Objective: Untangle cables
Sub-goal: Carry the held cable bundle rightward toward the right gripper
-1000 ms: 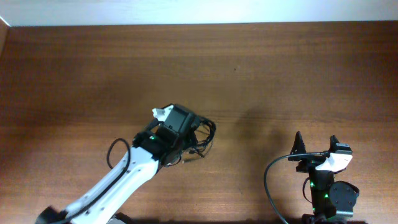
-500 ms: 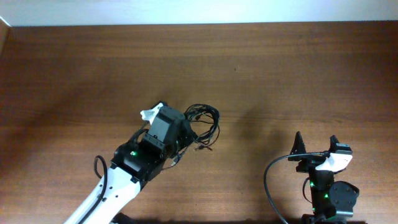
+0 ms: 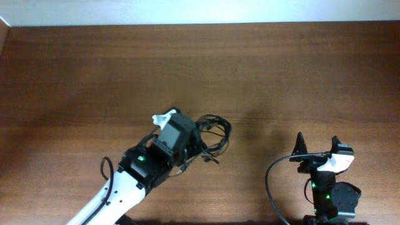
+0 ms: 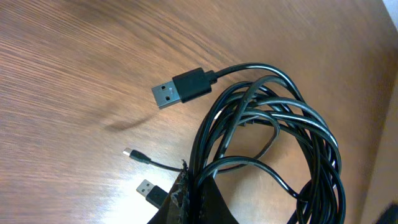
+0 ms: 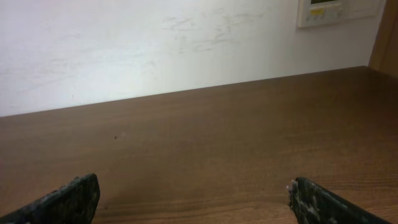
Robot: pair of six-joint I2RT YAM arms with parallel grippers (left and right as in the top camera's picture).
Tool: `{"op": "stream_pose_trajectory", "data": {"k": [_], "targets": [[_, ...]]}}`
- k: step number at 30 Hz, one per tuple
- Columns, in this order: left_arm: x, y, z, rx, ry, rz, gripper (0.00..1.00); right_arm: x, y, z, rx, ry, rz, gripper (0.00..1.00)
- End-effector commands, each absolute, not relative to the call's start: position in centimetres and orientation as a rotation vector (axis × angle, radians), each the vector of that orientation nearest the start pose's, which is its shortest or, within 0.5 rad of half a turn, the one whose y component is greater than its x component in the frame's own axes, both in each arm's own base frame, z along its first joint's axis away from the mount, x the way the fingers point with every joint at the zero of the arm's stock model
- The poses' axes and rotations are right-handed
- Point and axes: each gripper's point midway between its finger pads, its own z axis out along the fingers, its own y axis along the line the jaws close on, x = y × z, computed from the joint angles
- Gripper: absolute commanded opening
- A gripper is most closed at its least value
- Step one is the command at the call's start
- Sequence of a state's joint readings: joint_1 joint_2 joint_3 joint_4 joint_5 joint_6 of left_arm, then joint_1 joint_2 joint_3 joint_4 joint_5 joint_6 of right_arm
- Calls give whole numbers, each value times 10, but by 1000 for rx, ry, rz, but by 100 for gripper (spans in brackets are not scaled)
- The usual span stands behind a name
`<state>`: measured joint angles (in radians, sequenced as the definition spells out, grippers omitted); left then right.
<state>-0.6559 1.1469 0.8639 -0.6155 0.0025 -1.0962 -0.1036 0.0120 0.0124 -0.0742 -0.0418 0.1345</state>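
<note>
Shifted cables [image 4: 267,137] slightly right above tabletop [image 3: 281,75], left tool [image 4: 191,190] clamped on clump, probably loosening loops; right tool [image 3: 317,147] wide, idle.

overhead: straight down, far | left wrist: close above table [image 4: 62,93] | right wrist: low, toward wall [image 5: 155,50]
</note>
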Motion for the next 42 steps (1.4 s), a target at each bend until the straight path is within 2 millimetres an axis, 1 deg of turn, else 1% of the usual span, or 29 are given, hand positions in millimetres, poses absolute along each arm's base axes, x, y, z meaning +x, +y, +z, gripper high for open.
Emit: {"op": "stream_pose_trajectory", "data": {"k": [1,2,5,8,10,12,15,17,27,29,32,34,36,37,38,40,42], "targets": [[241,-222,172,-427,2525,-790,0,246,-17,156,162,1639,61,98],[240,-229,176,-400,2508,-812,0,246,-17,156,162,1639,61,98],[245,-255,201,-335,2404,-950,0,246,-17,156,162,1639,61,98],[248,-273,213,-296,2347,-1026,0,246,-17,156,162,1639,61,98],[252,-278,207,-294,2353,-1022,0,246,-17,156,162,1639,61,98],[255,-282,194,-297,2384,-993,0,246,-17,156,162,1639,61,99],[258,-284,187,-295,2396,-980,0,246,-17,156,162,1639,61,98],[258,-285,187,-263,2391,-970,0,246,-17,156,162,1639,61,98],[257,-283,185,-293,2405,-971,0,246,-17,156,161,1639,61,99],[252,-278,176,-373,2452,-952,0,246,-17,156,162,1639,61,99],[248,-273,168,-384,2487,-918,0,246,-17,156,162,1639,61,98],[239,-263,155,-497,2553,-871,0,246,-17,156,162,1639,61,98],[230,-252,143,-543,2608,-802,0,246,-17,156,162,1639,61,98],[230,-249,141,-549,2609,-776,0,246,-17,156,162,1639,61,98],[234,-244,141,-524,2589,-731,0,246,-17,156,162,1639,61,98],[245,-234,142,-377,2539,-610,0,246,-17,156,161,1639,61,99],[248,-231,143,-347,2525,-579,0,246,-17,156,162,1639,61,98]]}}
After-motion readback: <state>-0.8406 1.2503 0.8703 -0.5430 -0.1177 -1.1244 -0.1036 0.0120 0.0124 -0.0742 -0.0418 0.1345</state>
